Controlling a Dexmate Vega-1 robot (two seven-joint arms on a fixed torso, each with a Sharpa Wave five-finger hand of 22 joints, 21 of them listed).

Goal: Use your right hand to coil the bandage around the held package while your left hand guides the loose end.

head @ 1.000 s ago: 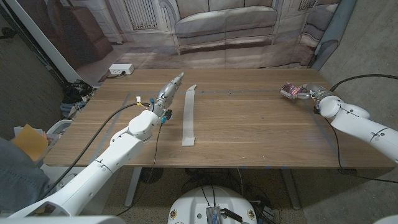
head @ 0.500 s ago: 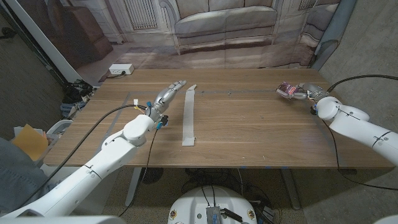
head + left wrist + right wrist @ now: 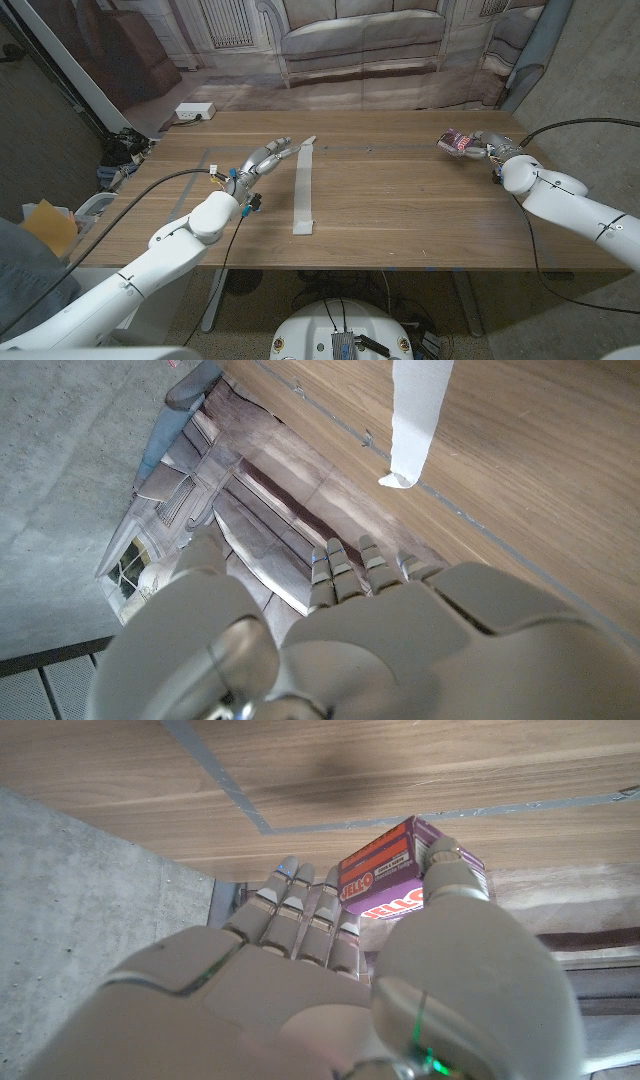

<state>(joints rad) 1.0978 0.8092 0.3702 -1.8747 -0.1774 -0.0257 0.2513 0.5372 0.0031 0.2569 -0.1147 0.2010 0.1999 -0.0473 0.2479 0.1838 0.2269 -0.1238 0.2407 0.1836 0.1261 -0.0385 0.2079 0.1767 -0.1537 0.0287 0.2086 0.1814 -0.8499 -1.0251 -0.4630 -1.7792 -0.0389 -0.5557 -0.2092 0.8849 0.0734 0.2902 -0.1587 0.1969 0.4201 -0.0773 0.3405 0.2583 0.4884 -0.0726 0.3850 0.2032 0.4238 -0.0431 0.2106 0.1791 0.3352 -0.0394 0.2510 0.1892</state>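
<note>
My right hand grips package at far right; left hand empty, fingers spread, just beside bandage strip on surface.

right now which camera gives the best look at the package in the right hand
The right wrist view: the package is close up, its purple and orange printed face readable, pinched between thumb and fingers of the right hand. The head view shows it small and far off, held above the table's far right. The left wrist view doesn't help.
</note>
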